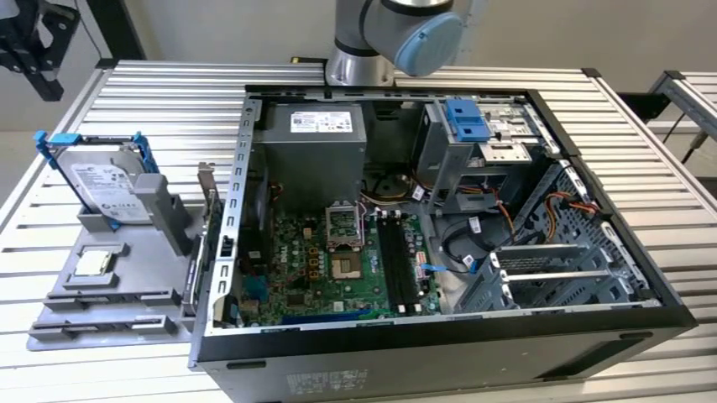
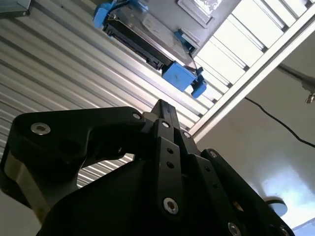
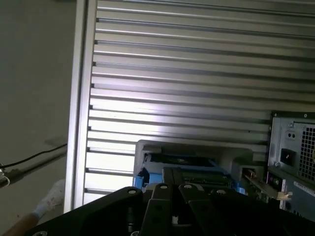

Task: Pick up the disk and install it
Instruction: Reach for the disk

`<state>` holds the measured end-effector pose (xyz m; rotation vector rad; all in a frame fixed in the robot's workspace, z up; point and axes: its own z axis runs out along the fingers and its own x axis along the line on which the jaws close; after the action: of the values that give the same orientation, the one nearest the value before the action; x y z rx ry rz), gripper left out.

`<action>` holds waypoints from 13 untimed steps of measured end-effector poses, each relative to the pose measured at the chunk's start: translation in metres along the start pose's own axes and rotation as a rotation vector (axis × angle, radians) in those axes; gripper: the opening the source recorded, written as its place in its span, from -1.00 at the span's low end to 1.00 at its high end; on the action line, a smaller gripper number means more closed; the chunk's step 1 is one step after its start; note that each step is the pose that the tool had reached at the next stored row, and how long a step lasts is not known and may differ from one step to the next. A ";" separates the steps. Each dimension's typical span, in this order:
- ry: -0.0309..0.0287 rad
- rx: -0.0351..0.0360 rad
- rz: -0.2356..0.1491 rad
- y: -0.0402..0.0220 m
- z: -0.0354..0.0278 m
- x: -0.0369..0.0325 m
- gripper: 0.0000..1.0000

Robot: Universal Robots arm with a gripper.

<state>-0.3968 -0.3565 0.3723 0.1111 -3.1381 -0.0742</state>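
Disk [image 1: 103,180] stands on edge in the grey holder [image 1: 112,290], framed by its blue rail bracket, on the exterior view's left of the open computer case [image 1: 448,336] and just beside its side wall; nothing grips it. On the holder's flat part, nearer the exterior camera than the disk, we see a small square silver chip [image 1: 96,262]. Inside the case the green motherboard [image 1: 325,269] lies on the floor; beyond it sits the grey power supply [image 1: 314,143]; a blocky blue latch piece [image 1: 465,122] tops the drive cage at the case's far side, toward the exterior view's right. Past the far wall of the case the arm's base [image 1: 387,38] rises from the slatted metal table [image 1: 168,92]. The gripper [image 1: 34,50] hangs over the table's far corner, well apart from the case and from the disk; it is closed, and it carries nothing. In both wrist views we look over the gripper [image 2: 162,110] at the disk [image 2: 142,42] in the holder [image 3: 187,147], with the case [image 3: 295,147] beside it.
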 end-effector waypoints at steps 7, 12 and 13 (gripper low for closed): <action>0.0004 -0.0001 -0.002 -0.0027 0.0002 0.0031 -1.00; 0.0004 0.0000 -0.002 -0.0110 -0.0002 0.0037 -1.00; 0.0005 0.0000 -0.002 -0.0126 -0.0003 0.0037 -1.00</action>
<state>-0.3997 -0.3693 0.3720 0.1136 -3.1375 -0.0741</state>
